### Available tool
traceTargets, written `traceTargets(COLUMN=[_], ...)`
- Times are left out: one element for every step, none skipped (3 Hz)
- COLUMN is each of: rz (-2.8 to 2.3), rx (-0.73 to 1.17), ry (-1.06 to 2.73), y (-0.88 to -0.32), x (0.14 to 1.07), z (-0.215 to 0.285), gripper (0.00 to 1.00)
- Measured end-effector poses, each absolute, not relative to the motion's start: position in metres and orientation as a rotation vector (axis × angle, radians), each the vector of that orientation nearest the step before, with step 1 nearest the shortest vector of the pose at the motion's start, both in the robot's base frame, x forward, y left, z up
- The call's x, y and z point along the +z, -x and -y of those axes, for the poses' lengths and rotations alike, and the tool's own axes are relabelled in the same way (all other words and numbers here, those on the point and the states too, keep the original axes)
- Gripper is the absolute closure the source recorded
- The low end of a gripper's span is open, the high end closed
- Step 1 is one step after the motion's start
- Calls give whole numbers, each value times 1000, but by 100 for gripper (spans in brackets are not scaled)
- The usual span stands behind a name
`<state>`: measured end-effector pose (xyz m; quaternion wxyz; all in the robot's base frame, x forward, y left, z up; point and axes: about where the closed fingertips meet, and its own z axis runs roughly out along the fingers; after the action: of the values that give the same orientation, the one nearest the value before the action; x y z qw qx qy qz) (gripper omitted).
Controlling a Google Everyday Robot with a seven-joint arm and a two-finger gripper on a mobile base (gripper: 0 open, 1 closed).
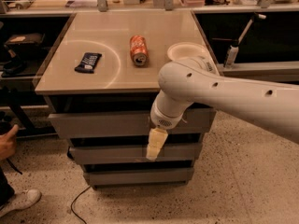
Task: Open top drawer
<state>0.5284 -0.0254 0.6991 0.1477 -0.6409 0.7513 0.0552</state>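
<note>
The top drawer [103,123] is the widest grey front of three, just under the tan tabletop, and looks closed. My white arm reaches in from the right and hangs down in front of the cabinet. My gripper [155,145] is the pale yellowish piece below the wrist. It hangs in front of the gap between the top drawer and the middle drawer [112,154], right of centre. The arm hides the right part of the top drawer front.
On the tabletop [112,73] are a dark snack packet [88,61], an orange can standing upright and a white bowl [187,51]. The bottom drawer [135,176] is narrowest. A person's hand [6,142] and shoe [21,202] are at the left. A cable [77,200] runs on the floor.
</note>
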Motion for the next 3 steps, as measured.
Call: traceTargets(rz=[-2142, -2123, -2108], rx=[154, 163, 186], ry=[1852, 1868, 1888], y=[-543, -554, -559], x=[692, 682, 670], z=[13, 2, -9], gripper=[0, 0, 0])
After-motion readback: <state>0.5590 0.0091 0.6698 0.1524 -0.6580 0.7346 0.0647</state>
